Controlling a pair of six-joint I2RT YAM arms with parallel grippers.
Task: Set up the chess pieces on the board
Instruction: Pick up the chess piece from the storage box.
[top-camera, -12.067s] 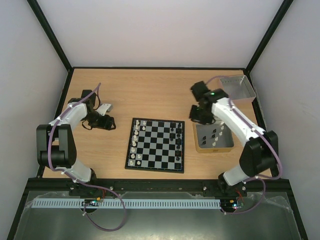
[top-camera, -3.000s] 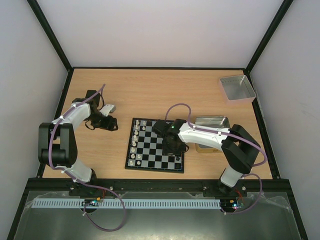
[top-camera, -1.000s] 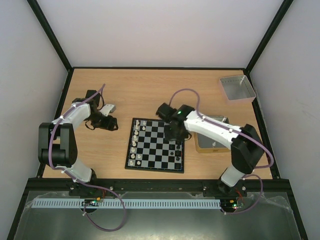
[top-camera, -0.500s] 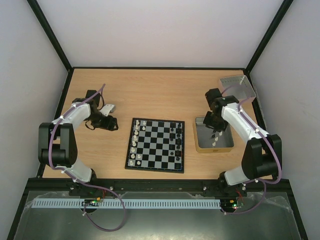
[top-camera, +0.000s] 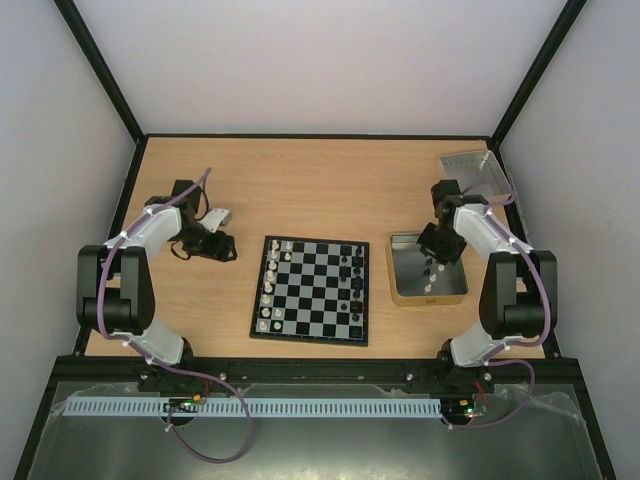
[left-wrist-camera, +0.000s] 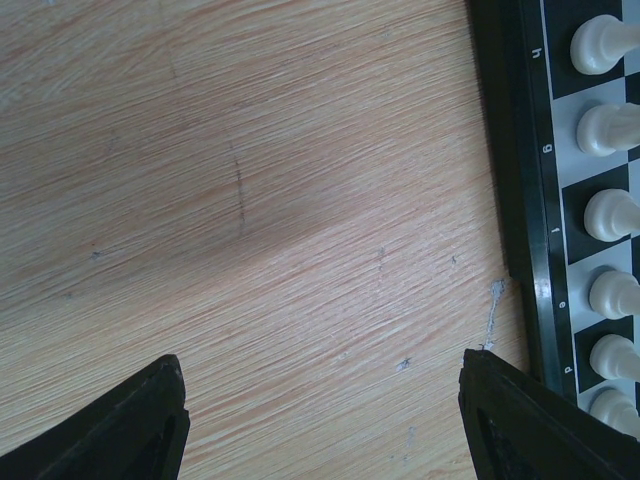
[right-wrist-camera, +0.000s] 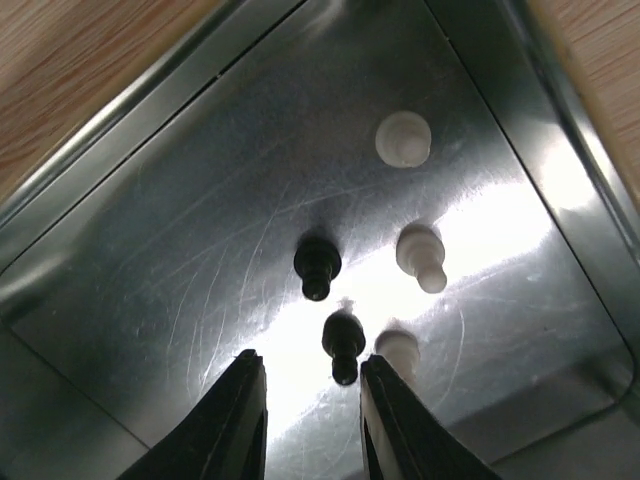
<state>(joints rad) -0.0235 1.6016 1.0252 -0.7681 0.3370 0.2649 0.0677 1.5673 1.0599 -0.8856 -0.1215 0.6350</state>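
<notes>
Pale wooden desk (top-camera: 300, 180), white-walled enclosure. The board (top-camera: 312, 290) lies at centre. White pieces (left-wrist-camera: 605, 130) are lined along its left side, and black pieces (top-camera: 356, 296) only part-fill its right.

Change: a second ago your right gripper (right-wrist-camera: 311, 358) was over the board's black side. Now it hangs over the tin (top-camera: 427, 299) just right of the board. Reading: one drop-off is done and the next pick is starting.

Its jaws stand part open and hold nothing. A black piece (right-wrist-camera: 343, 345) shows between them in the wrist view; the height above it is unclear. The tin holds five: two black, three white.

Your left gripper (left-wrist-camera: 325, 410) is wide open and empty, low over the desk beside the board's left edge.

You are roughly mid-task; the tin needs clearing next.
</notes>
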